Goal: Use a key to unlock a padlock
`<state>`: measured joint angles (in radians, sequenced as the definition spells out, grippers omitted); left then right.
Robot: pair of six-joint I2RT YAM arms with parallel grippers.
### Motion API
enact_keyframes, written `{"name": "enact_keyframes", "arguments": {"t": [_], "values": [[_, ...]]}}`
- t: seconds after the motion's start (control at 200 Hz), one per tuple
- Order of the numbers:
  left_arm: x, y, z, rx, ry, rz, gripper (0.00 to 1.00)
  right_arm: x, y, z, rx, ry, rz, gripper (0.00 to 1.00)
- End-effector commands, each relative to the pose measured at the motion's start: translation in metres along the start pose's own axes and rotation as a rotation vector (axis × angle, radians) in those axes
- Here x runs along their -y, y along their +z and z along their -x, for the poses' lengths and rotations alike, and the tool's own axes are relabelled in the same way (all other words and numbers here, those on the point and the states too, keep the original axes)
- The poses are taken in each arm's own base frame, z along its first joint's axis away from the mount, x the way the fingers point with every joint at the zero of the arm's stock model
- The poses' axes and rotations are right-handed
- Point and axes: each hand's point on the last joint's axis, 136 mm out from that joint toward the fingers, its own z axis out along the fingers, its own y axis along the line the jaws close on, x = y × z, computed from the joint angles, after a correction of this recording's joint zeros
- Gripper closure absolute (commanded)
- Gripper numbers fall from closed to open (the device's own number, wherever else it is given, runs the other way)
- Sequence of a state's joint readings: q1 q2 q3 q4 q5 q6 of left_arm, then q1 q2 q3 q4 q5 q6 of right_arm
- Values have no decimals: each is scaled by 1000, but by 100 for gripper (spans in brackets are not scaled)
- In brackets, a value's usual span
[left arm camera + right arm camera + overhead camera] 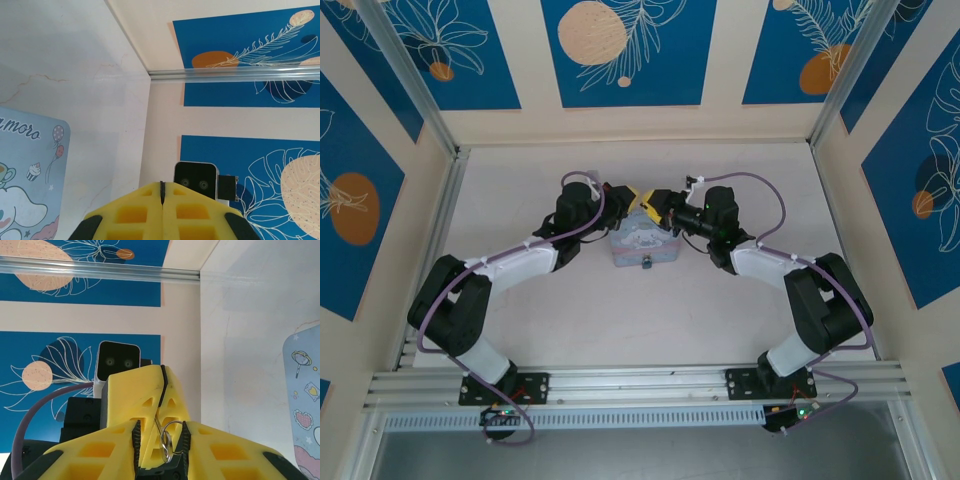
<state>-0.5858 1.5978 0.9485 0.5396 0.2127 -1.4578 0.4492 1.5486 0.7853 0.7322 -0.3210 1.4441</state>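
Both arms fold inward, tools meeting tip to tip over the far edge of the tin [638, 243].
We see the left tool [161, 192] pressed together and the right tool [160, 437] apart around a small metal ring [167, 444] — the padlock [645, 265] sits at the tin's near side.
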Motion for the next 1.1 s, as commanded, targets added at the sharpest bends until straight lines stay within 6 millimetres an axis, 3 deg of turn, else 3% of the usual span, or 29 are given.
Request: {"name": "enact_keyframes", "arguments": {"t": [0.0, 0.165, 0.465, 0.705, 1.095], "values": [[17, -8, -2, 13, 16, -49, 100, -13, -10, 2, 16, -21, 23, 69], [19, -9, -3, 11, 21, -50, 100, -13, -24, 14, 59, -39, 0, 69], [21, -12, -3, 7, 31, -46, 100, -20, -7, 21, 11, -83, 18, 69], [23, -12, -2, 12, 38, -44, 100, -21, 4, 11, -50, -86, 37, 69], [24, -8, 0, 21, 41, -41, 100, -18, 5, -3, -89, -67, 56, 70]]}}
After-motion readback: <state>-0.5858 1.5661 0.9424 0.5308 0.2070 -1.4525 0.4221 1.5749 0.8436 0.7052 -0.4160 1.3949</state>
